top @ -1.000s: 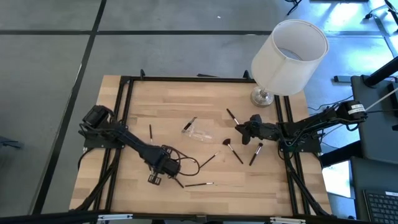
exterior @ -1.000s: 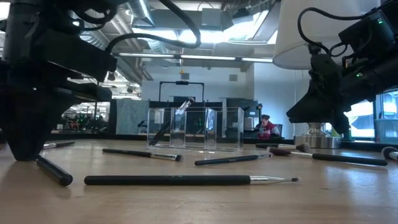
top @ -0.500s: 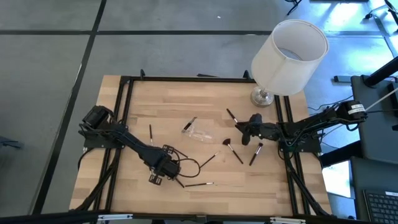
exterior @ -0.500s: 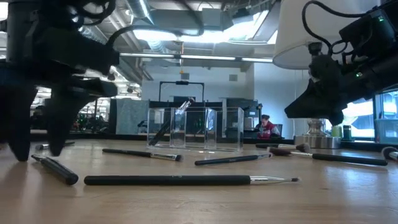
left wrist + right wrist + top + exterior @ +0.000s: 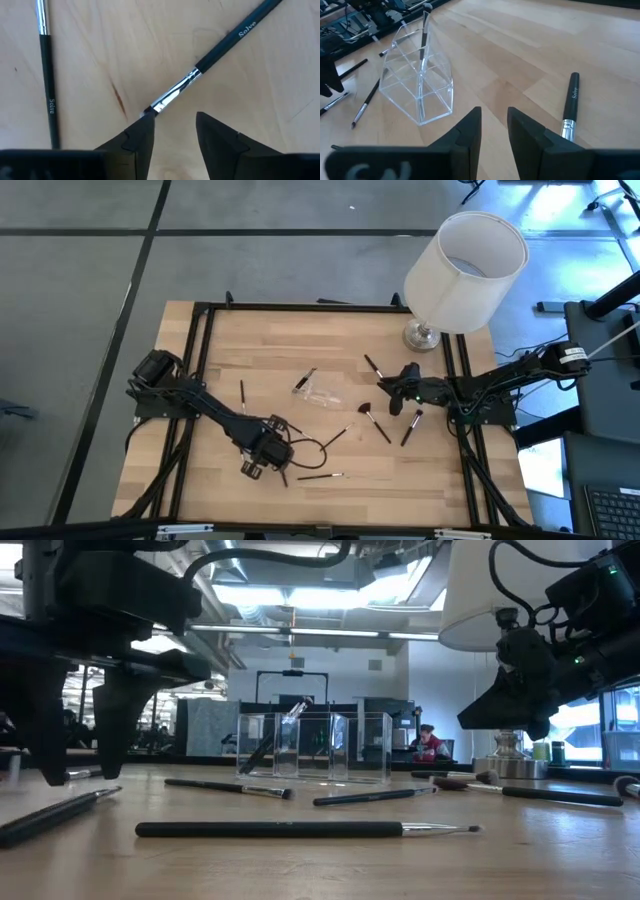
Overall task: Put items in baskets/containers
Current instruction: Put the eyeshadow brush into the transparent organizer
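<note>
My left gripper (image 5: 255, 467) stands open low over the table's near left part. A dark brush with a silver ferrule (image 5: 200, 75) lies flat on the wood just ahead of its fingertips (image 5: 55, 815). The clear tray (image 5: 320, 392) stands mid-table with one brush (image 5: 425, 25) leaning upright in a compartment. Other brushes lie loose: one near the front (image 5: 320, 476), one left of the tray (image 5: 242, 392), a fan-headed one (image 5: 372, 418) and two more (image 5: 410, 425) on the right. My right gripper (image 5: 383, 390) hovers right of the tray, open by a narrow gap, nothing between its fingers (image 5: 470, 125). My left gripper points down at the table, and the brush's bristle end (image 5: 150, 111) lies right at the tip of one finger (image 5: 137, 137). I cannot tell whether that finger touches it. The brush rests flat on the wood, not between the fingers.
A big white lamp (image 5: 465, 270) stands at the far right corner. A black cable (image 5: 305, 445) loops in the air beside my left gripper. Another brush (image 5: 569, 107) lies close ahead of my right gripper. Bare wood lies at the far left (image 5: 250, 340).
My left gripper has opened and let go of the brush. The brush hung tilted from the shut fingers before; now it has dropped, turned about and lies flat on the table. The gripper has shifted slightly toward the table's right edge.
</note>
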